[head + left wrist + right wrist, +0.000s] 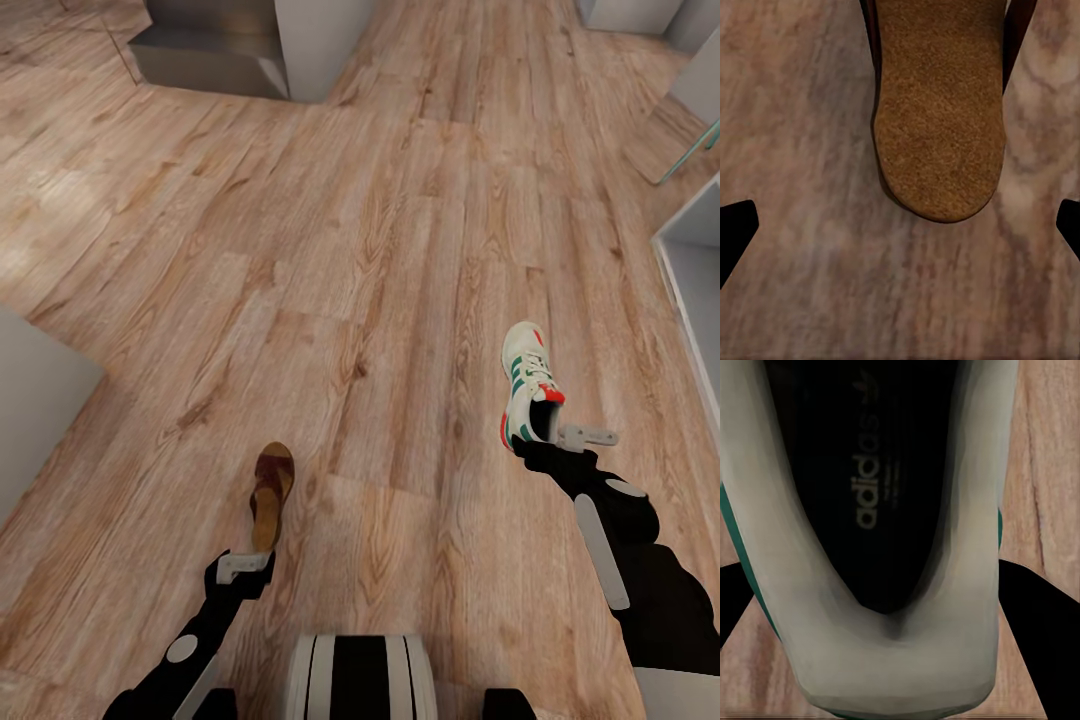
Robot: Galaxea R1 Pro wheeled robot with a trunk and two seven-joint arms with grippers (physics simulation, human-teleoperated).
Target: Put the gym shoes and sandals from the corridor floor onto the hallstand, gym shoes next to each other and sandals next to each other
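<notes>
While the corridor floor (360, 250) stretches wide, right gripper (545, 432) pinching a gym shoe (526, 385) by its heel at right, left gripper (247, 562) spread wide just behind a sandal (270, 495) lying at left.

The word "adidas", with a faint trefoil logo beside it, is printed on the gym shoe's (881, 547) dark insole.
</notes>
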